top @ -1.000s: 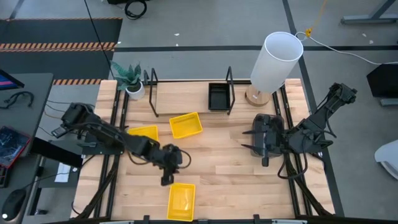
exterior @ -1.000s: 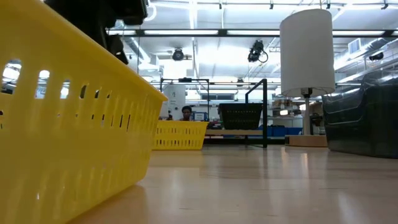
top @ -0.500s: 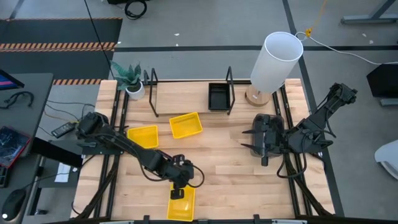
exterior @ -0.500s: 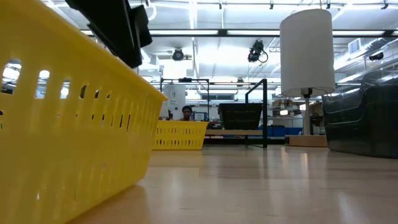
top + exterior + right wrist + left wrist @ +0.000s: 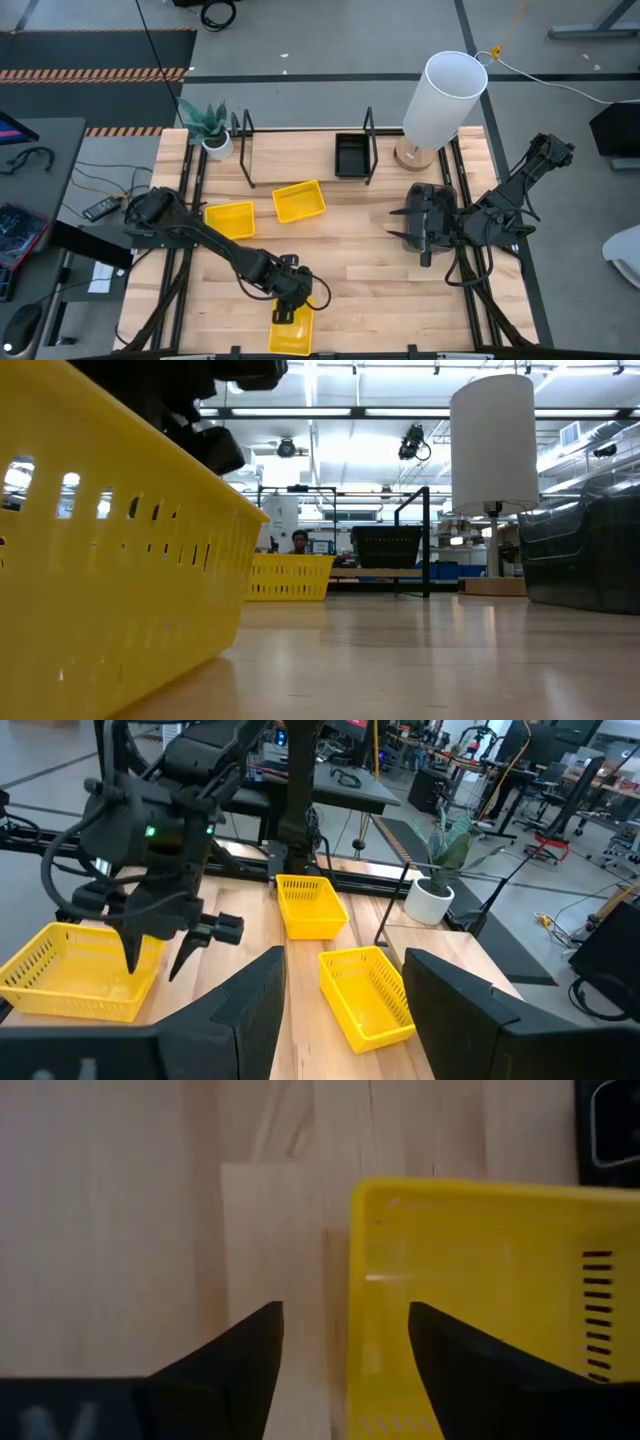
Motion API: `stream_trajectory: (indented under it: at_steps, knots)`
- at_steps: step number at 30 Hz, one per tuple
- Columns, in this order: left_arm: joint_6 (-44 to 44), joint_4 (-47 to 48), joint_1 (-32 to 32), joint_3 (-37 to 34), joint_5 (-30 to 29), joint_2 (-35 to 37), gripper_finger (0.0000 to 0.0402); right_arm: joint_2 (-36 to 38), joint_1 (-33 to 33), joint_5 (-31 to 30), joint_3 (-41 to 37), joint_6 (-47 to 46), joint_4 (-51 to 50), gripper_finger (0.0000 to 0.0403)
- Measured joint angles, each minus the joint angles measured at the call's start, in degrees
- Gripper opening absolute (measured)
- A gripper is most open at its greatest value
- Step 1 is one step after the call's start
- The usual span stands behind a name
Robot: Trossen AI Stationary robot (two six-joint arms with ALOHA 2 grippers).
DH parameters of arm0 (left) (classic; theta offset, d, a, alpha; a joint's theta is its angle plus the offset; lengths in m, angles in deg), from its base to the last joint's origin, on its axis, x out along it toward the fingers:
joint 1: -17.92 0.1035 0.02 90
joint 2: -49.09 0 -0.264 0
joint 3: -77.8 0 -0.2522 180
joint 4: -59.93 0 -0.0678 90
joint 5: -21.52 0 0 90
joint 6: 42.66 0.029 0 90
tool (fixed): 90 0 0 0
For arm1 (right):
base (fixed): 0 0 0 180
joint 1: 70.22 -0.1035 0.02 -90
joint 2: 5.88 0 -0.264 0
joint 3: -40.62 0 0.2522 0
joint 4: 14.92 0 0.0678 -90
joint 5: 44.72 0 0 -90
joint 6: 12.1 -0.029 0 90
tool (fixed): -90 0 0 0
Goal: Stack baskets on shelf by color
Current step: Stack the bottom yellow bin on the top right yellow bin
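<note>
The left tool (image 5: 285, 312) hangs with its fingers spread over the rim of a bright yellow rectangular plastic basket (image 5: 291, 328) at the near edge of the light wooden table (image 5: 355, 270), holding nothing. One finger seems to be inside the wall and one outside, but this is hard to confirm. The basket could slide off the near edge if the fingers push it before they close. Two more yellow baskets (image 5: 231, 219) lie left of centre, well apart from it. The small black perforated basket (image 5: 351, 155) stands between the black wire uprights (image 5: 369, 140) at the back. The right tool (image 5: 412, 224) waits half open and empty beside a white cylindrical lamp (image 5: 443, 98). The middle of the table gives free room.
</note>
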Motion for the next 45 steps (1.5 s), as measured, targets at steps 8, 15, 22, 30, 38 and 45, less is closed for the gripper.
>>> stream_trajectory:
  at_steps: [8, 15, 22, 30, 38, 45]
  knots:
    - [0.2, -0.8, 0.0, -0.3, -0.1, -1.8, 0.0177, 0.0, 0.0, 0.0, 0.0, 0.0, -0.1, 0.0207]
    - [1.7, -0.6, 0.2, -0.3, -0.4, -3.5, 0.0107, -0.3, 0.0, 0.0, 0.0, -0.1, 0.0, 0.0207]
    - [1.2, 1.0, 0.7, -0.4, -0.2, -3.2, 0.0011, -0.9, 0.2, -0.5, 0.0, 0.0, 0.1, 0.0207]
    - [2.8, 6.4, 4.2, -0.3, -0.9, 1.1, 0.0007, -0.9, 0.3, -0.5, 0.0, 0.0, 0.3, 0.0207]
    - [10.8, 13.0, 13.3, -0.4, -1.0, 8.3, 0.0007, -0.9, 0.3, -0.5, 0.0, 0.0, 0.1, 0.0207]
    - [12.7, 14.6, 23.6, -0.4, -6.7, 14.3, 0.0008, -0.9, 0.3, -0.6, 0.0, 0.0, 0.0, 0.0207]
